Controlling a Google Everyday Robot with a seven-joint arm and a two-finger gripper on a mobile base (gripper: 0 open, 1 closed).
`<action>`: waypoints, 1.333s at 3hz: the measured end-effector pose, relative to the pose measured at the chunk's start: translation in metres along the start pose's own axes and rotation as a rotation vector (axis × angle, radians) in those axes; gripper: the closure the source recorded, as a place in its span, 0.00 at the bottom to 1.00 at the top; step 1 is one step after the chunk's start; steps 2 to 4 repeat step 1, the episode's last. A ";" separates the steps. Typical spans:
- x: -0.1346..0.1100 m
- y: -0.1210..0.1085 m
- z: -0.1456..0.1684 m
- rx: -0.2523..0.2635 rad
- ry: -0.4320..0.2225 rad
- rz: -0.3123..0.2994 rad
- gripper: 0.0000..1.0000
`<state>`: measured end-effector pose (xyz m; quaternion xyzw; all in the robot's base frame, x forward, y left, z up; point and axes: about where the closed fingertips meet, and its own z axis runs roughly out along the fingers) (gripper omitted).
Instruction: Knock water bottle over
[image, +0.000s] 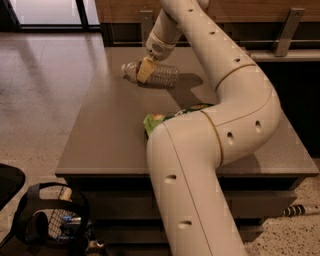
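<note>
Since the bottle (161, 75) is already flat on the surface (100, 135), just past the bag (155, 120), I'd make sure the hand (144, 70) (right on it, can't tell its spread) is open, then lift straight up so nothing rolls.

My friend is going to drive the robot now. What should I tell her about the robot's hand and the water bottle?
Gripper: down at the far end of the grey-brown table, right on the slim clear ribbed plastic water bottle, near its cap end; can't tell its spread.
Bottle: lying on its side on the table, cap toward the left of the picture.
Also there: a green snack bag, mostly hidden behind the arm.
Done: the bottle has been laid down on its side.
Left: probably just make sure the gripper is open, lift it away and check the bottle stays down.
</note>
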<state>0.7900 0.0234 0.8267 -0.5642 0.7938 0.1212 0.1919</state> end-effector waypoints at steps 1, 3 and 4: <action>-0.001 0.000 -0.002 0.000 0.000 0.000 1.00; -0.001 0.000 -0.002 0.000 0.000 0.000 1.00; -0.001 0.000 -0.002 0.000 0.000 0.000 1.00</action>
